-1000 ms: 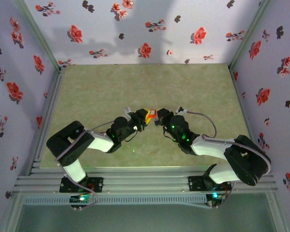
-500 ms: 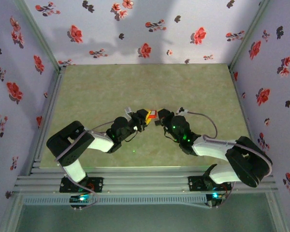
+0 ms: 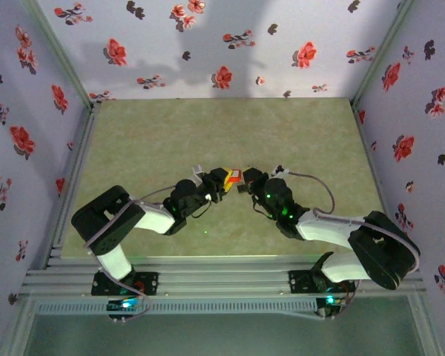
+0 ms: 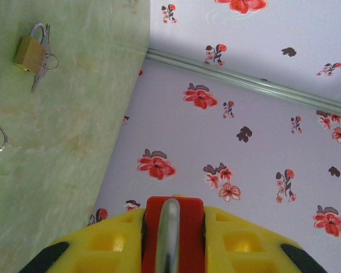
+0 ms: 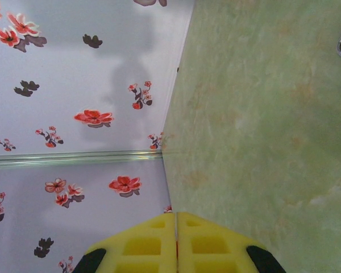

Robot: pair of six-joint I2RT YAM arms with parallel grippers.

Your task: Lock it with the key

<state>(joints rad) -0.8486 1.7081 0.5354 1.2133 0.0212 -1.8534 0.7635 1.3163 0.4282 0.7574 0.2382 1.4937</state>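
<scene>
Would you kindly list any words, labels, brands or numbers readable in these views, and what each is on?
None can be read.
On the brass padlock any marking is too small to tell.
The red padlock shows no print on its visible face.
The walls carry flowers, no lettering.

No writing, brand or number can be read (the brass padlock (image 4: 28,54) is too small to tell).

The yellow fingers (image 5: 142,245) of the right gripper (image 5: 177,219) are being held pressed together before the green table (image 5: 261,114) and floral walls (image 5: 74,85).
</scene>
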